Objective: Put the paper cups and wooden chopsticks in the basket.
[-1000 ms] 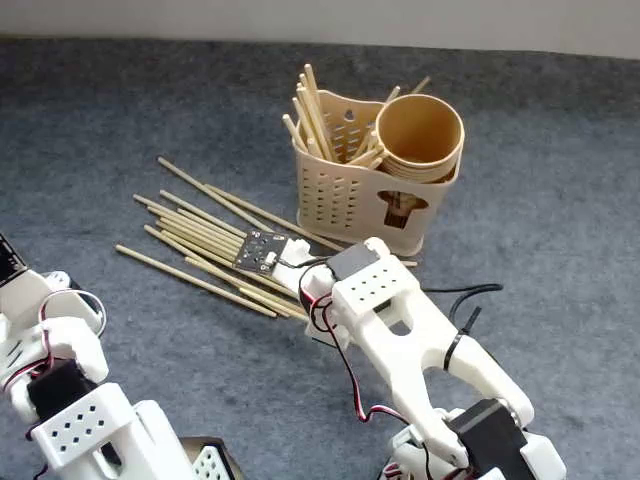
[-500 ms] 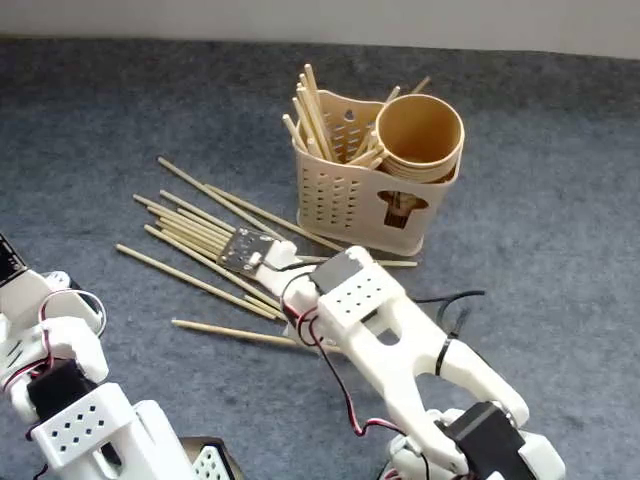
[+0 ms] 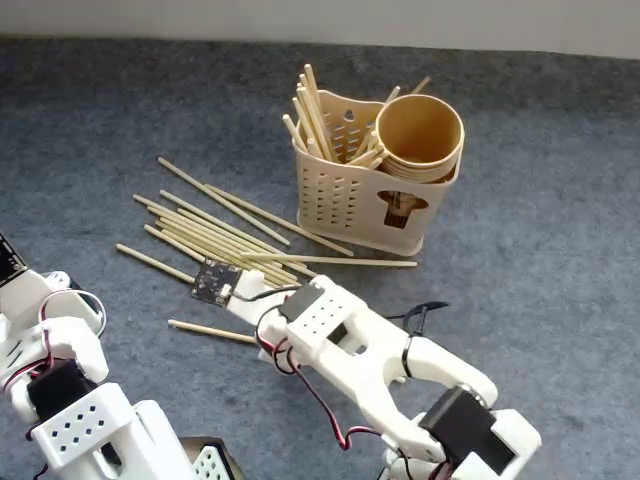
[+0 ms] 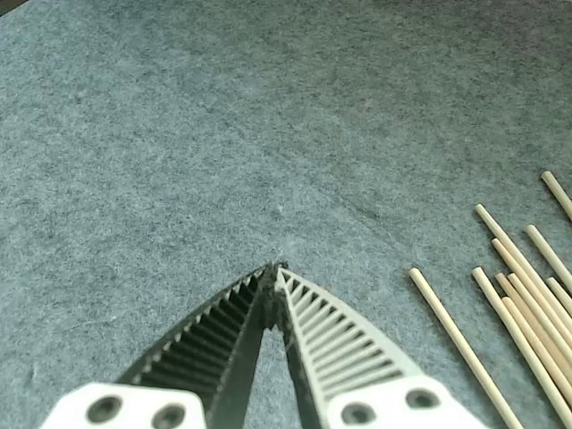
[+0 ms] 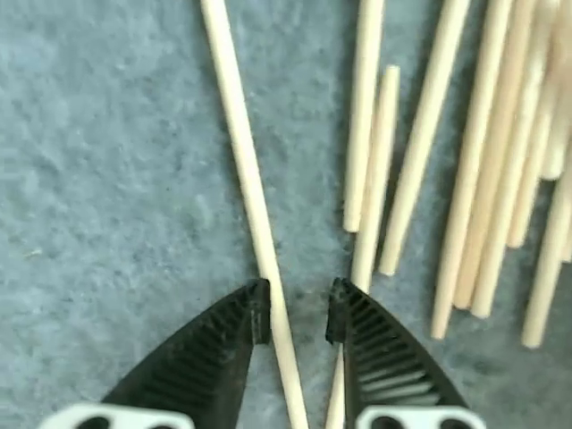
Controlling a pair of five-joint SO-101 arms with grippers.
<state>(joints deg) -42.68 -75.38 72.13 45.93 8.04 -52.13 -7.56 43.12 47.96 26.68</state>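
Observation:
The beige slotted basket (image 3: 345,195) stands on the carpet, holding stacked paper cups (image 3: 420,135) and several upright chopsticks (image 3: 315,110). A pile of loose wooden chopsticks (image 3: 215,232) lies to its left. My right arm (image 3: 335,325) stretches over the near end of that pile. My right gripper (image 5: 298,313) is open just above the carpet, with one chopstick (image 5: 246,188) running between its fingers and a second one (image 5: 371,197) passing beneath the right-hand finger. My left gripper (image 4: 273,270) is shut and empty over bare carpet, with chopstick ends (image 4: 523,308) off to one side.
One chopstick (image 3: 210,330) lies apart, nearer the front, and another (image 3: 335,261) rests near the basket's foot. The left arm (image 3: 60,400) sits at the front left corner. Grey carpet (image 3: 540,250) spreads to the right of the basket.
My right arm has swung left from near the basket to the pile's near end, uncovering the chopstick by the basket's foot. The left arm has stayed still.

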